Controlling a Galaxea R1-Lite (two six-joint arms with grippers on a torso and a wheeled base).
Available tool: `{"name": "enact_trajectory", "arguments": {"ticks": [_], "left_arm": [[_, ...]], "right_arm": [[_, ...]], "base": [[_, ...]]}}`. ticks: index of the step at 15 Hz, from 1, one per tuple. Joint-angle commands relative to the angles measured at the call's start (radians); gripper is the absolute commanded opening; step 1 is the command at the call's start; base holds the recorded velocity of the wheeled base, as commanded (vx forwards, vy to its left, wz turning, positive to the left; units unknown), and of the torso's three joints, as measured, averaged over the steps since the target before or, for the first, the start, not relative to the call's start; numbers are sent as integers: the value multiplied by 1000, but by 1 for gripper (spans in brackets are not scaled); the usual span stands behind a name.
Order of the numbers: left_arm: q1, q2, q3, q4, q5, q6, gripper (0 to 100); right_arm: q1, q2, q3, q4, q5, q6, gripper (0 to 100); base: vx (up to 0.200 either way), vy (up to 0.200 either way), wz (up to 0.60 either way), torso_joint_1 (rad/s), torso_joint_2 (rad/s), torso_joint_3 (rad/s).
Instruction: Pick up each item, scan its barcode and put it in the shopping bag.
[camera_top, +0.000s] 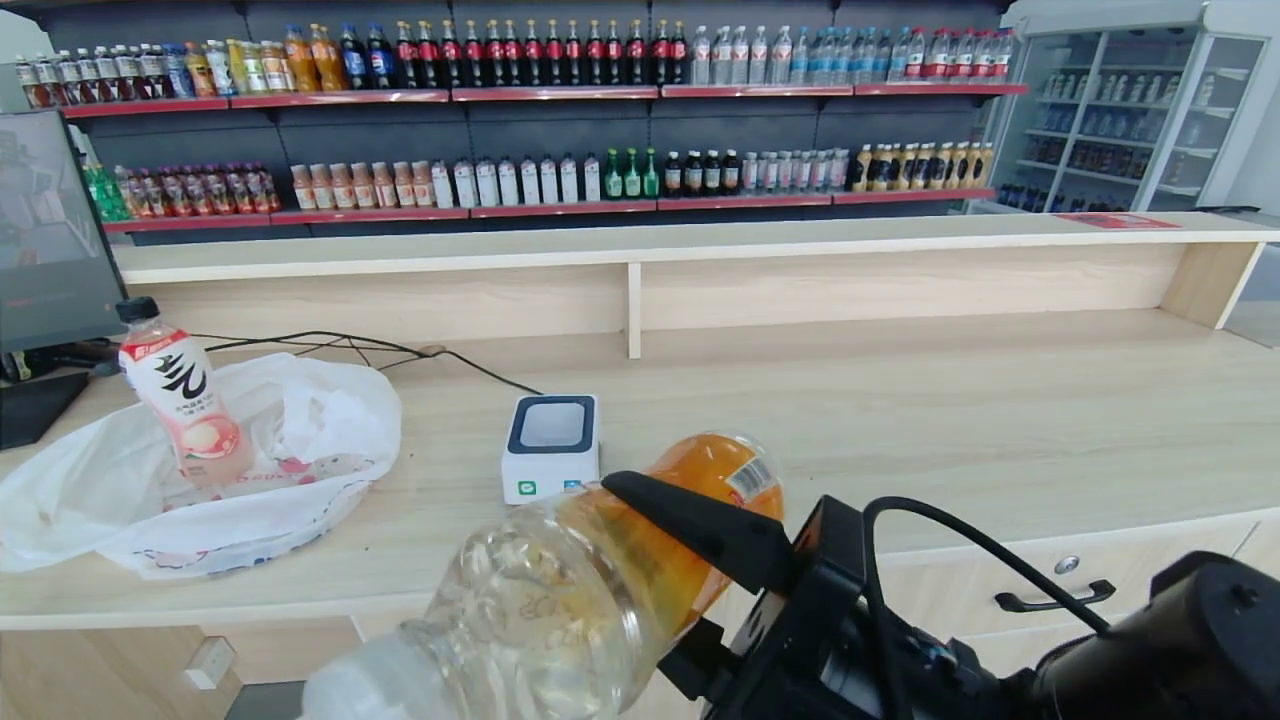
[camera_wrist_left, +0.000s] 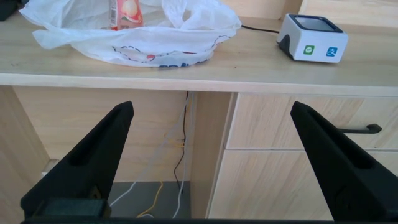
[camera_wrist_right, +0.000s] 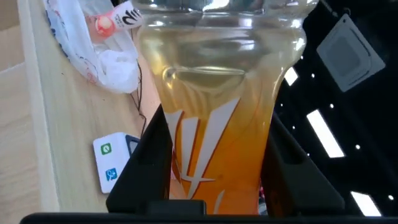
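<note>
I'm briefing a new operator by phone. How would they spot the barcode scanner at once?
On the long pale wooden counter, look just right of the crumpled white plastic shopping bag. The small white box-shaped scanner sits there; unlike its neighbours it has a dark-framed grey window on top.

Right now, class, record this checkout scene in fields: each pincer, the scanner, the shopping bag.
Right pincer: shut on orange drink bottle, which is tilted with its barcode end toward the scanner
Left pincer: open, empty, facing the counter front
Scanner: on counter, between bag and held bottle
Shopping bag: on counter, pink-labelled bottle standing upright in it
</note>
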Motion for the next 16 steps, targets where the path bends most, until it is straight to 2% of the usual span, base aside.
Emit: {"name": "enact_trajectory", "arguments": {"ticks": [1,2,3,5,16], "left_arm": [[0,0,0,-1,0,-1,100],[0,0,0,-1,0,-1,100],[0,0,0,-1,0,-1,100],[0,0,0,-1,0,1,100],[0,0,0,-1,0,1,100]], "right_arm": [[7,-53,54,-3,3,-70,0],[7,-53,63,-3,6,-88,0],[5,-57,46,-3,76,-119,0],[-7,-62,35,-3,136,-131,0],[-2,-117,4,-3,153,-335,0]], "base": [[0,0,0,0,0,0],[0,0,0,0,0,0],[0,0,0,0,0,0],[0,0,0,0,0,0],[0,0,0,0,0,0]]}}
